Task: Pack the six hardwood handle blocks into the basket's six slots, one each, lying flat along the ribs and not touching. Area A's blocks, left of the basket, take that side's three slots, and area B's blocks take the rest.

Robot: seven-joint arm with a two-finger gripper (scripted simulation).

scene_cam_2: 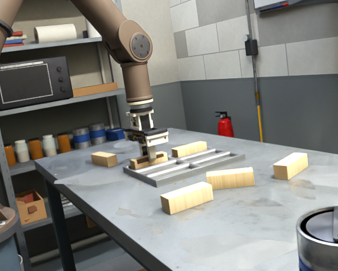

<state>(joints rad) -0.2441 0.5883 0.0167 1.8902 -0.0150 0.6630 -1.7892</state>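
A hardwood block (148, 160) sits at the far left end of the grey slotted basket (184, 166), and my gripper (151, 158) is closed on it from above, fingers across its middle. A second block (189, 148) lies at the basket's far edge. A short block (104, 158) lies on the table left of the basket. Three more blocks lie on the near side: one (187, 197) in front of the basket, one (230, 177) just right of it, one (290, 165) farther right.
A metal can (324, 237) with a handle stands at the table's near right corner. Shelves with jars (48, 145) and a black oven (30, 82) stand behind the table's left end. A red fire extinguisher (225, 124) stands by the far wall.
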